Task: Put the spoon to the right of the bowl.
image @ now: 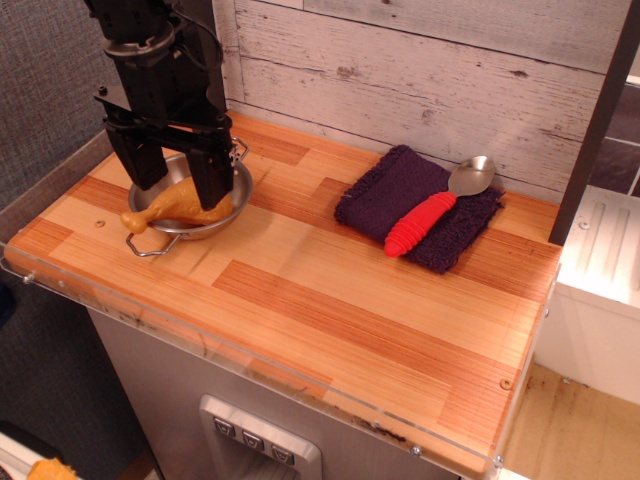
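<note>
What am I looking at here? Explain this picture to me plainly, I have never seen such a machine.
One camera looks down at a wooden counter from the front. The black thing at upper left is a robot arm; its pincer hangs open over a steel bowl, holding nothing. A tan toy drumstick lies in that bowl. To the right, a dark purple knitted cloth lies flat, and a spoon with a red handle rests on it, apart from the bowl. The spoon has not yet been picked up.
</note>
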Tool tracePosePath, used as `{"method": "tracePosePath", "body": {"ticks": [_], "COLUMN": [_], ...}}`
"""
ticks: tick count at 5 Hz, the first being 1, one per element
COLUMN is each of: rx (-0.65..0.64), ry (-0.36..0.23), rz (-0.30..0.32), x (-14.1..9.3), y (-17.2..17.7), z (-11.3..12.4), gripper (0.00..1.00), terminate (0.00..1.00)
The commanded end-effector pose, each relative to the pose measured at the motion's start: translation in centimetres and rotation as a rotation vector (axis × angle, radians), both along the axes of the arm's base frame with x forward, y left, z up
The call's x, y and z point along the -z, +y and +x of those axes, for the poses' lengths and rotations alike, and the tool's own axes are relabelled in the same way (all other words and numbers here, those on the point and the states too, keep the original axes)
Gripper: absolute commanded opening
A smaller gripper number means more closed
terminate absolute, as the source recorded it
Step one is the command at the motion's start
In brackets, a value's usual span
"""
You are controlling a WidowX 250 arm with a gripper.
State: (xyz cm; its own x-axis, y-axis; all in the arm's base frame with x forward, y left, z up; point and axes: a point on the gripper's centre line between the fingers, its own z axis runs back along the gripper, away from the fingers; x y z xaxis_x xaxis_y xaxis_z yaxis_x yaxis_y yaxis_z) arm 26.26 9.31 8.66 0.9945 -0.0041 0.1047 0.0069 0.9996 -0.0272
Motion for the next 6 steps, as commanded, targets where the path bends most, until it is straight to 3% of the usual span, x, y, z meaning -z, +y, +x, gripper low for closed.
{"method": "tracePosePath", "body": {"ticks": [1, 3, 4, 6], "rx": [0.0, 0.1, 0.1, 0.049], "ry": [0.0, -0.023, -0.034, -0.059], "rz": [0.0, -0.027, -0.03, -0.033], "x": [0.0, 1.0, 1.8, 1.9], "y": [0.0, -5.5, -9.4, -13.5], "z": [0.0, 3.7, 6.7, 11.5], "gripper": [1.0, 1.0, 1.0, 1.0], "terminate": [0.0, 0.0, 0.0, 0.0]}}
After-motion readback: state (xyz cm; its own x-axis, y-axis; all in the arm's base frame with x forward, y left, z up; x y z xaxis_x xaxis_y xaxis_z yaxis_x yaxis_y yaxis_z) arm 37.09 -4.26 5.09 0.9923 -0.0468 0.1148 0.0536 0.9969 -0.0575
